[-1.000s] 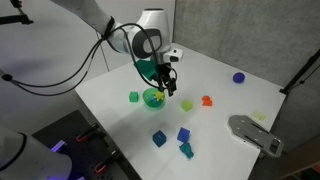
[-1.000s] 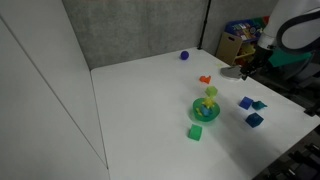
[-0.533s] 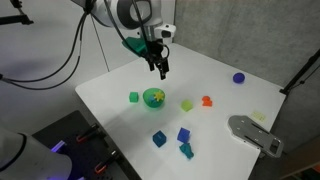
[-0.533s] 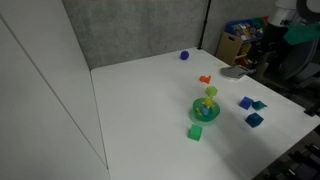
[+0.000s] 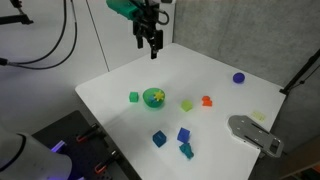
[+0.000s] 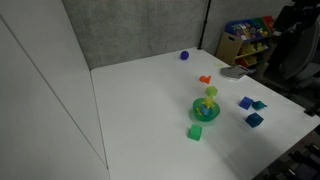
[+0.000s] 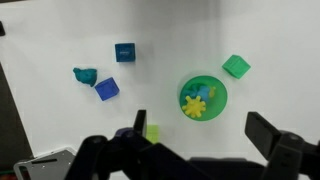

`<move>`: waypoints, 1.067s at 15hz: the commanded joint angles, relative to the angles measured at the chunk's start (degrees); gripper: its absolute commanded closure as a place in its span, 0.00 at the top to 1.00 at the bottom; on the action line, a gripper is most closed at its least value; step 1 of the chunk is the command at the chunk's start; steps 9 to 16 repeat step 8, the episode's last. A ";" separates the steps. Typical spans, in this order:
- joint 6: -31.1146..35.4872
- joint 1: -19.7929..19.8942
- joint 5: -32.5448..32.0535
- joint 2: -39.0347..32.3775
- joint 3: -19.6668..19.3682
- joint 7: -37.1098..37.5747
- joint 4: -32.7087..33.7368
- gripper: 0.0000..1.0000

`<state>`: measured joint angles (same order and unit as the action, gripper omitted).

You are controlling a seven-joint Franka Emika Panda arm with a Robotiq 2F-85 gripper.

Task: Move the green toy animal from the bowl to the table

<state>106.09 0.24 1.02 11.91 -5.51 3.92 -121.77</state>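
Jaws raised clear and empty; toy out of the bowl.

The jaws are spread wide with nothing held, and have been lifted high above the surface (image 5: 230,100) from just beside the bowl (image 7: 221,90) a second ago. A yellow spiky toy (image 7: 197,103) and a blue toy are seen in the bowl. The green toy animal (image 7: 86,75), small and hard to make out, appears to lie on the surface just beside a blue cube (image 7: 107,89), well apart from the bowl, so the task is judged done.
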 commanded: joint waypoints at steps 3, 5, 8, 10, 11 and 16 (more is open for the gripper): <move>-8.05 2.33 0.27 1.99 0.11 -2.83 6.62 1.00; -6.31 2.45 0.18 2.15 0.58 -1.53 5.13 1.00; -6.45 2.46 0.17 2.09 0.66 -1.54 5.14 1.00; -6.45 2.46 0.17 2.09 0.66 -1.54 5.14 1.00; -6.45 2.46 0.17 2.09 0.66 -1.54 5.14 1.00; -6.45 2.46 0.17 2.09 0.66 -1.54 5.14 1.00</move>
